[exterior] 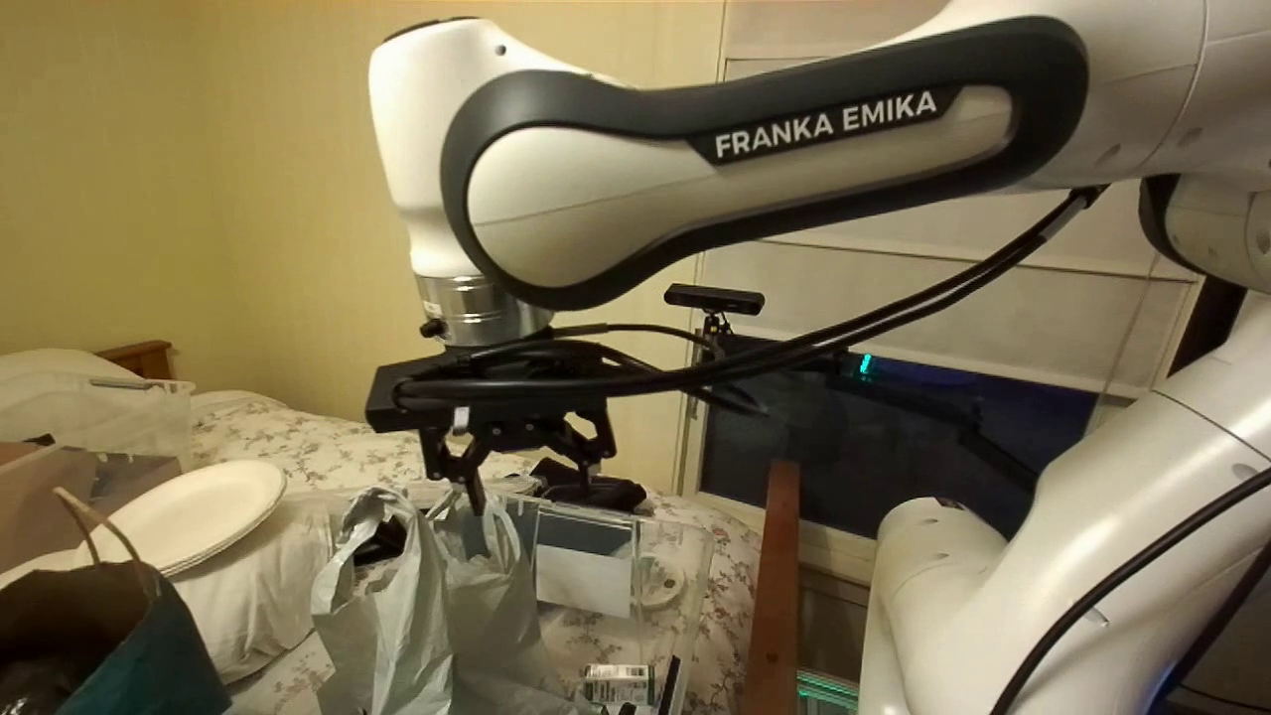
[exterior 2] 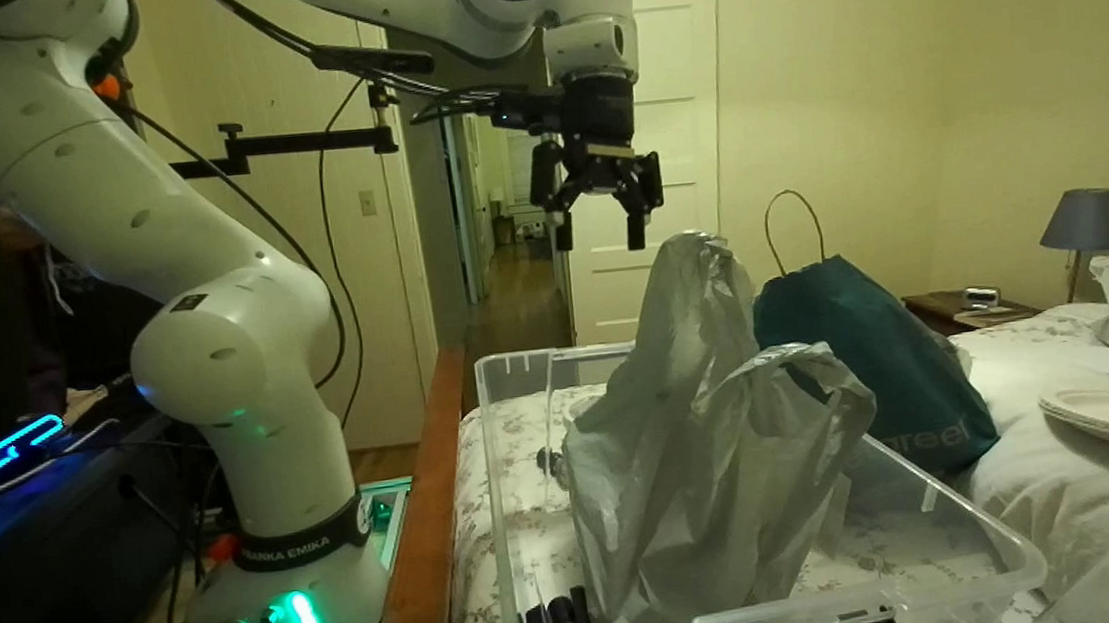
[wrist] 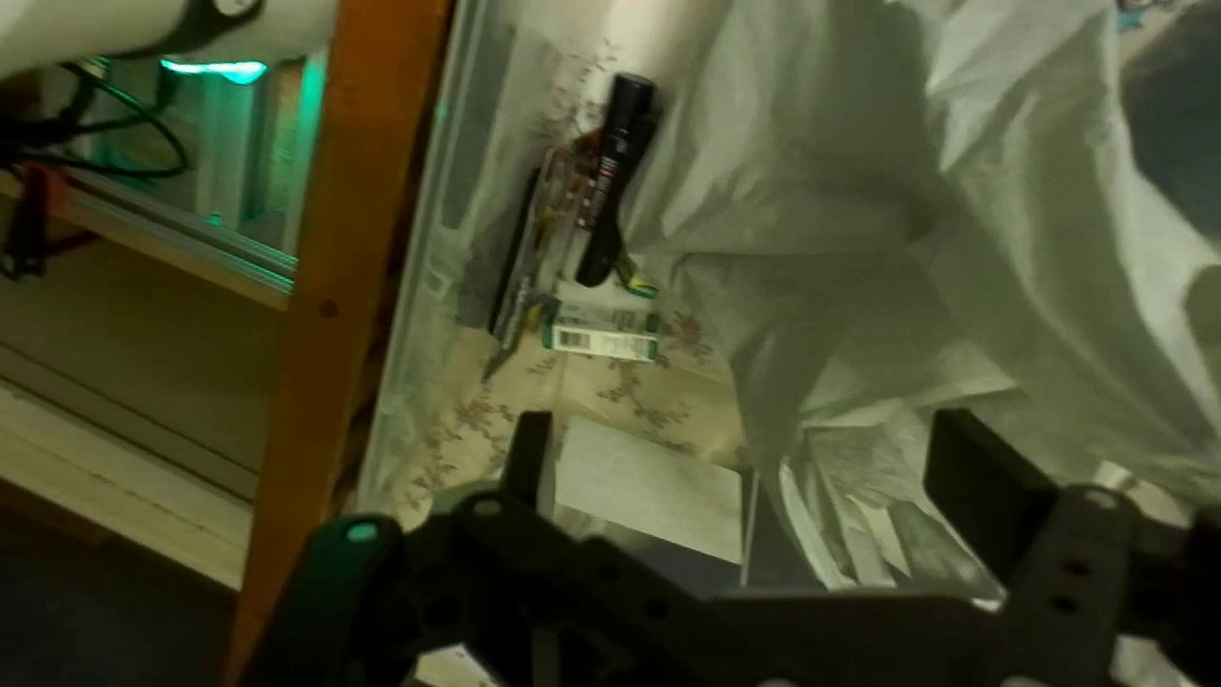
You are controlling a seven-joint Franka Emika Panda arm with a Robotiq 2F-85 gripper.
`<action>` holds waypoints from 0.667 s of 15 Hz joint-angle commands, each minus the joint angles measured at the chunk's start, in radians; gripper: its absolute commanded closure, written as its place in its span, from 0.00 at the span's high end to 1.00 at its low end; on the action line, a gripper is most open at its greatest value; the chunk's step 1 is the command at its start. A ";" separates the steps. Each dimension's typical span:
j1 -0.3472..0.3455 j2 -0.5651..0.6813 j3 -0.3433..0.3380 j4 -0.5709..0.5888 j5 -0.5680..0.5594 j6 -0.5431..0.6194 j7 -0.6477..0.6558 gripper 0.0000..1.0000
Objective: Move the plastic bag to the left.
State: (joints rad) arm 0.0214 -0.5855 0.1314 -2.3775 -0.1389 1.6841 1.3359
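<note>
The pale grey-white plastic bag (exterior: 392, 616) stands upright in a clear plastic bin (exterior 2: 1012, 552), its handles sticking up. It also shows in an exterior view (exterior 2: 698, 460) and fills the upper right of the wrist view (wrist: 830, 181). My gripper (exterior: 530, 497) is open and points down. In an exterior view the gripper (exterior 2: 601, 242) is above the bin, beside and slightly higher than the bag's peak. In the wrist view the gripper (wrist: 749, 448) has its right finger over a handle opening and its left finger off the bag. I cannot tell whether a finger touches the bag.
A teal paper bag (exterior 2: 860, 355) stands beyond the bin. Paper plates (exterior: 213, 511) lie on the bed. A wooden rail (exterior 2: 437, 462) runs between the arm's base and the bin. A small box (wrist: 601, 331) and dark markers (wrist: 615, 181) lie in the bin.
</note>
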 commanded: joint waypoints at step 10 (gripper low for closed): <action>-0.041 -0.086 -0.063 -0.236 0.283 0.222 -0.297 1.00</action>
State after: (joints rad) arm 0.0173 -0.6717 0.0361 -2.6171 0.1234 1.9128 1.0575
